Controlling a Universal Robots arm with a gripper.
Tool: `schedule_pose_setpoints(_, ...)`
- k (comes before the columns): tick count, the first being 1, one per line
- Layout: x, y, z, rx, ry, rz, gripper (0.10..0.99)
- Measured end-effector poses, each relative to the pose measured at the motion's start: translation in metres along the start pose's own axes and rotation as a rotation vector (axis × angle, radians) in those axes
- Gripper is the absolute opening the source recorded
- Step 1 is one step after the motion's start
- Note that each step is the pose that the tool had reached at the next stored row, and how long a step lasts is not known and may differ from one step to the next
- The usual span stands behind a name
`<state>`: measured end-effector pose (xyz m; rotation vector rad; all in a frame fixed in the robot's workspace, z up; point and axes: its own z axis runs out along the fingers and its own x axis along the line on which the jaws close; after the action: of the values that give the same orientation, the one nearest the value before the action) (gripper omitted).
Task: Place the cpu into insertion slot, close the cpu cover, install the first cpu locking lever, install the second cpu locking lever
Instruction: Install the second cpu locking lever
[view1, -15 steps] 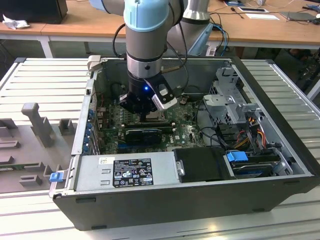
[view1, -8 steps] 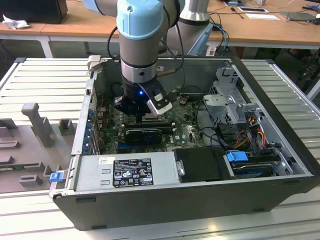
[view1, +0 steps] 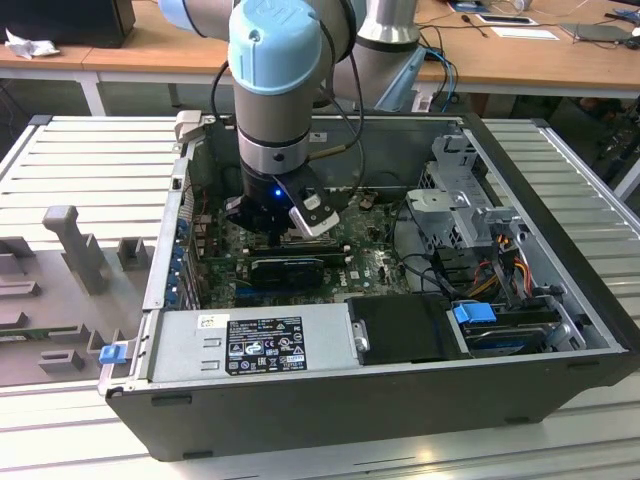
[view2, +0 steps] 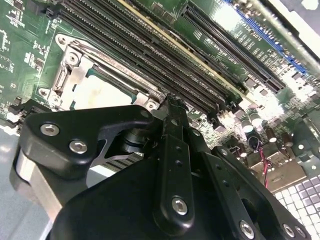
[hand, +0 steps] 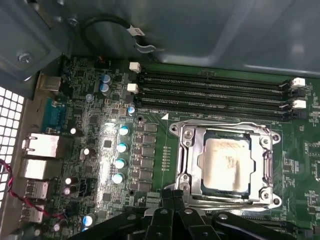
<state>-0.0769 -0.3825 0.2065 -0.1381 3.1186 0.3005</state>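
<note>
The cpu (hand: 225, 165), a pale silvery square, lies flat in the insertion slot on the green motherboard; it also shows in the second wrist view (view2: 102, 92). The cpu cover (hand: 189, 150), a silvery frame, lies down around the cpu with the chip showing through its opening. A thin wire locking lever (hand: 225, 124) runs along one side of the frame. My gripper (hand: 172, 194) hangs just off the socket's edge, its black fingers (view2: 172, 115) pressed together with nothing visible between them. In the exterior view the gripper (view1: 272, 228) is low inside the open computer case.
Long black memory slots (hand: 215, 87) run beside the socket. A row of capacitors (hand: 121, 155) and rear ports (hand: 42, 145) lie on its other side. The case walls (view1: 470, 135), a drive cage (view1: 470, 215) and the power supply (view1: 260, 340) hem in the arm.
</note>
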Motion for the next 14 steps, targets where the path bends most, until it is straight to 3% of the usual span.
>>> schedule_pose_setpoints(6,0.0003,-0.0028,0.0050,-0.036,-0.0031,-0.001,0.106)
schedule_pose_setpoints(9,0.0003,-0.0026,0.0041,-0.038,-0.0034,-0.001,0.106)
schedule_pose_setpoints(12,0.0001,-0.0005,-0.0073,-0.038,-0.0032,-0.001,0.106)
schedule_pose_setpoints(14,-0.0001,0.0023,-0.0211,-0.039,-0.0031,-0.001,0.106)
